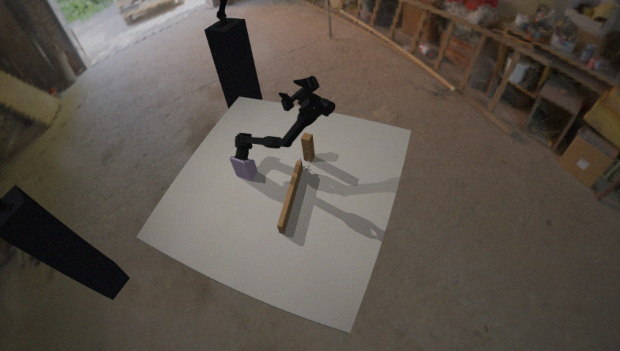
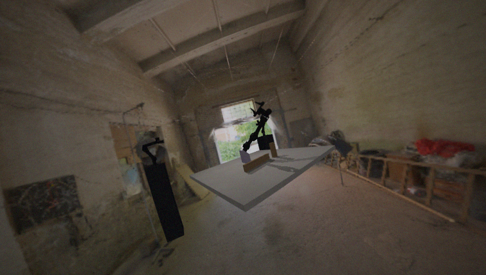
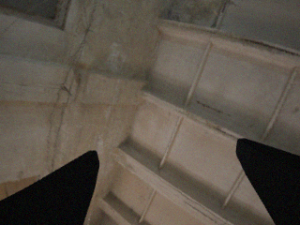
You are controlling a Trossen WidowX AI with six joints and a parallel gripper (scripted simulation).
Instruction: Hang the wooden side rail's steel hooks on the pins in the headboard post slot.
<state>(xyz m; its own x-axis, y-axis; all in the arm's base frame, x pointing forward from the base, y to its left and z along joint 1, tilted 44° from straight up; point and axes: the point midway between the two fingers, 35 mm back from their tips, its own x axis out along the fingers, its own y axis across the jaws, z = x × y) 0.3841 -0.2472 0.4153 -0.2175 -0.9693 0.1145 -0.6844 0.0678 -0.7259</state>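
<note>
The wooden side rail (image 1: pixel 289 199) (image 2: pixel 255 163) lies on the white table (image 1: pixel 208 217) (image 2: pixel 238 191), standing on its long narrow edge. Its far end points away from the headboard post. The wooden headboard post (image 1: pixel 307 141) (image 2: pixel 273 149) stands upright just beyond the rail's other end, with a small gap between them. A tiny hook tip shows at that end; the pins in the slot are too small to make out. My gripper (image 1: pixel 289 88) (image 2: pixel 253 105) (image 3: pixel 168 153) is open and empty, high above the table and pointing up, away from rail and post.
A lilac block (image 1: pixel 244 168) (image 2: pixel 245 156) stands under the arm's base, left of the rail. Tall black pedestals (image 1: pixel 235 61) (image 1: pixel 61 243) (image 2: pixel 163 200) stand off the table's edges. The wrist view shows only wall and ceiling beams between the fingers.
</note>
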